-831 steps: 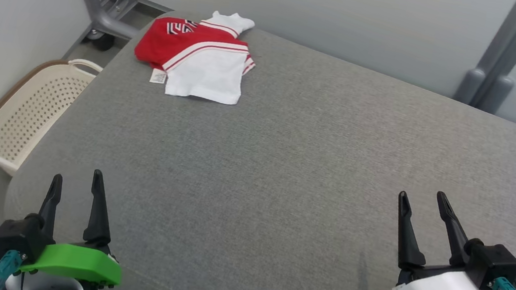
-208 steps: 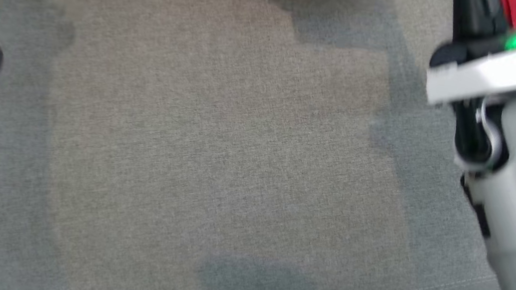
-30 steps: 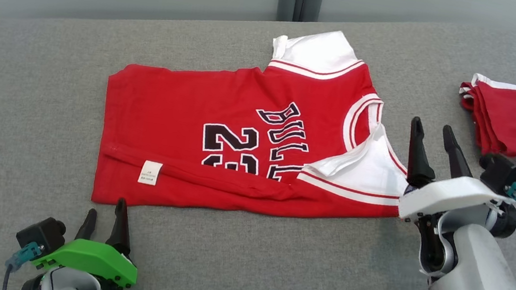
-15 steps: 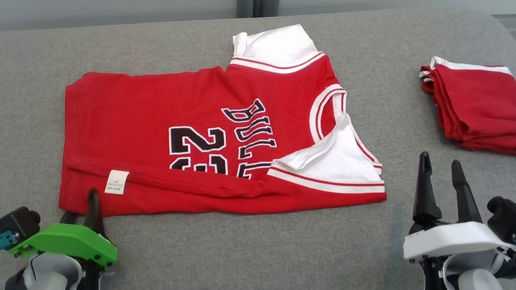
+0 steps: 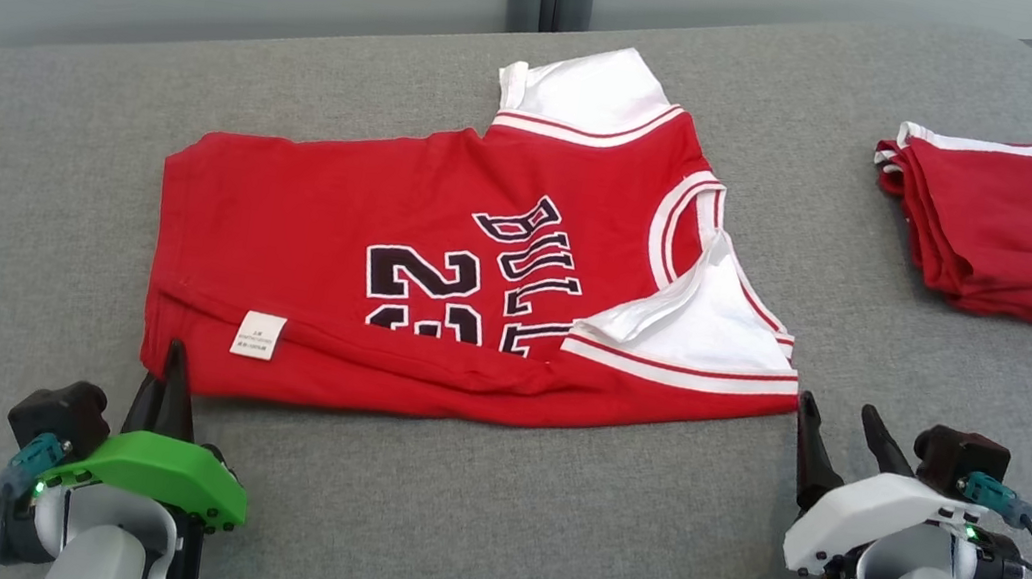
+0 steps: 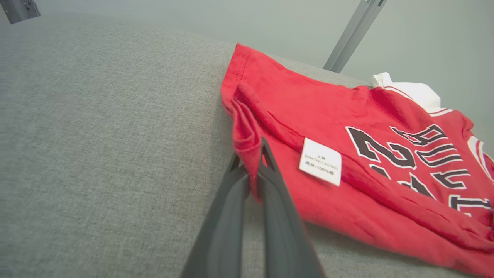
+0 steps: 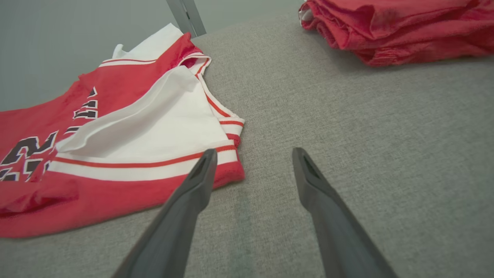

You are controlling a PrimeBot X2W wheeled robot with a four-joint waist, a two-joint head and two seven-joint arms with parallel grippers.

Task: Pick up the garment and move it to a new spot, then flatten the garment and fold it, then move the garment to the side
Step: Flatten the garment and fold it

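The red jersey (image 5: 435,288) lay spread mid-cushion, and the left gripper (image 5: 171,360) was clamped tight on its near left corner, cloth bunched between the fingers. The right gripper (image 5: 835,407) stood spread and empty, one finger at the near right corner. A folded red garment (image 5: 1008,238) sat well apart by the grey cushion's (image 5: 542,536) right edge. The jersey's near edge was doubled over, hiding half the number.

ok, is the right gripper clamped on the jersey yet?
No: the right gripper has its fingers wide apart with bare grey cushion between them, and the jersey corner lies off to one side.
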